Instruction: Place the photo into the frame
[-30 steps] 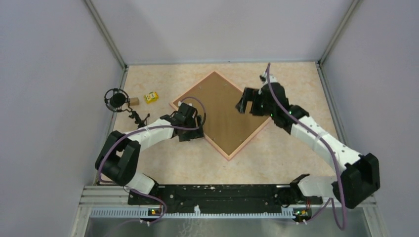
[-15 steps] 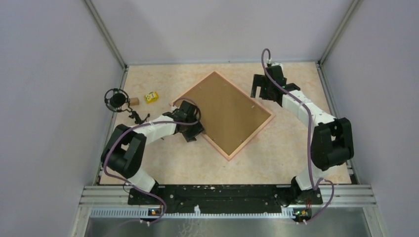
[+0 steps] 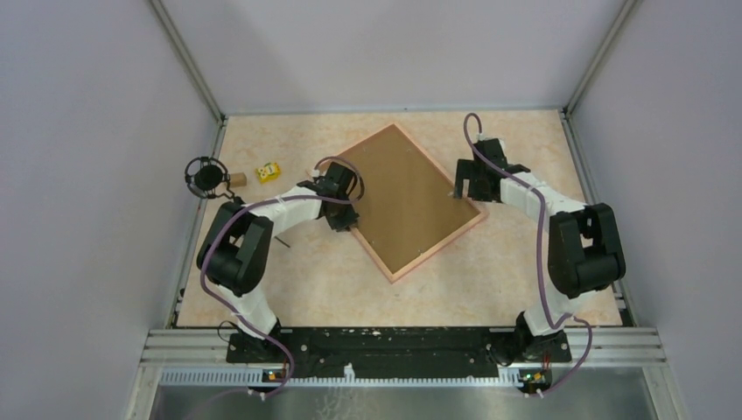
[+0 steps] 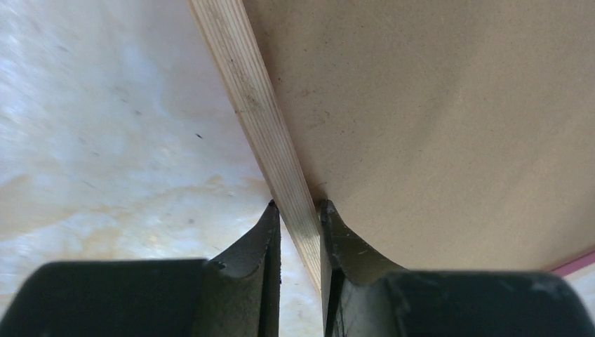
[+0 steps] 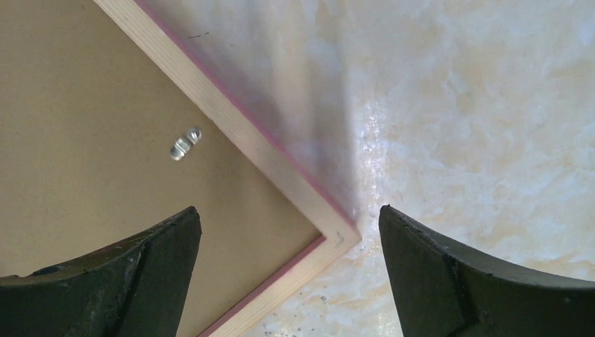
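The frame (image 3: 437,248) lies askew in the middle of the table, back side up, with a brown backing board (image 3: 411,201) filling it. The photo is out of view. My left gripper (image 3: 343,210) sits on the frame's left side. In the left wrist view, the left gripper (image 4: 298,205) is shut on the pale wooden rail (image 4: 259,119), one finger on the table side and one on the board (image 4: 435,126) side. My right gripper (image 3: 468,182) hovers open over the frame's right corner. In the right wrist view, the right gripper (image 5: 288,210) straddles that corner (image 5: 249,140) without touching it.
A small metal tab (image 5: 184,143) sits on the backing board near the right rail. At the far left stand a yellow block (image 3: 268,171), a small brown block (image 3: 237,179) and a round black object on a stand (image 3: 206,175). Walls close in on both sides.
My left gripper has closed on the frame's left rail, and the frame has turned with its left side shifted right. The right gripper left the board and came over the right corner.
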{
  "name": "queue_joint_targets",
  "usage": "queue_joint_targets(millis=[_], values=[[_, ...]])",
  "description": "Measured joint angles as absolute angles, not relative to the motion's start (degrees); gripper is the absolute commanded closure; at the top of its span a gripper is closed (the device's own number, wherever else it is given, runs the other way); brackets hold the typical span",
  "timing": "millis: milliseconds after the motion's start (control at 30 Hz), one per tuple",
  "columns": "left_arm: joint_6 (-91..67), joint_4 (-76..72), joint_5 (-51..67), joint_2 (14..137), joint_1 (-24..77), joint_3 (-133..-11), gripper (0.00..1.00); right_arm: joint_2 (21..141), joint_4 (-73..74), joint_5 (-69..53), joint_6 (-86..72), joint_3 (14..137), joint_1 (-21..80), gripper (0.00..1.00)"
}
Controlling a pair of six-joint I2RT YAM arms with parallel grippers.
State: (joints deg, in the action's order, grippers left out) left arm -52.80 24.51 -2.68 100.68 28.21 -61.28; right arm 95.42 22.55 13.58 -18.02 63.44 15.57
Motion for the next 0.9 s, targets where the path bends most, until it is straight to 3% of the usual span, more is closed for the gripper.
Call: queue_joint_targets(millis=[267,633,900], values=[[-40.75,27.03,-2.66,100.68,23.68,-62.59,0.96,97.21,21.37,9.28,-19.64,63.31,15.64,0.07],[-35.81,27.18,0.27,100.9,20.93,-62.89,1.0,101.43,23.97,8.95,-20.67,65.19,20.71,0.08],[-35.38,27.07,1.21,100.9,20.45,-62.83,1.0,105.91,25.71,12.14,-22.65,69.73,23.07,0.2]])
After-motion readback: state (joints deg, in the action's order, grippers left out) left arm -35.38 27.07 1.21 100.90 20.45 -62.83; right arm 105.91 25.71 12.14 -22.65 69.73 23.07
